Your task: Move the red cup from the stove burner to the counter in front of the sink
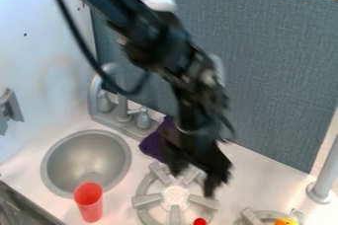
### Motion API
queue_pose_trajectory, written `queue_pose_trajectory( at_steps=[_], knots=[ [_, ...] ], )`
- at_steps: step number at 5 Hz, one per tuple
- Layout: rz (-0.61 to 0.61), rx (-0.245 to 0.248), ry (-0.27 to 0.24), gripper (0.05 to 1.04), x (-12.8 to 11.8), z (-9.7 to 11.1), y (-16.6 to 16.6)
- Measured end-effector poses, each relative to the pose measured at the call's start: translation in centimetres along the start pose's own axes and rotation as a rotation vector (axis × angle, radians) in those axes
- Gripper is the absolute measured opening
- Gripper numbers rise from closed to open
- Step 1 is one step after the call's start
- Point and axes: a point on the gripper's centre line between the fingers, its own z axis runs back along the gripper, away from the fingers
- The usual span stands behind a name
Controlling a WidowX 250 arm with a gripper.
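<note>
Against the grey partition (pixel 277 61), we see the arm (pixel 155 44) with jaws wide over the burner (pixel 175 196), the purple cloth (pixel 153 147) lying close behind them toward the tap (pixel 123 108), and the red cup (pixel 89 203) farther off by the sink (pixel 86 161).

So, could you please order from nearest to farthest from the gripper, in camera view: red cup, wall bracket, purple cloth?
From the gripper:
1. Purple cloth, to its upper left.
2. Red cup, lower left.
3. Wall bracket, at the far left edge.
</note>
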Motion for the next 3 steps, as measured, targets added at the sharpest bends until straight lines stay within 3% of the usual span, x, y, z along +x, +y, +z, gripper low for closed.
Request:
queue_pose_trajectory(
  at_steps=[1,3],
  knots=[
    [-0.055,0.011,0.034,1.001,0.4,-1.8,-3.1],
    [-0.048,0.046,0.092,1.001,0.9,-3.1,-4.7]
  ],
)
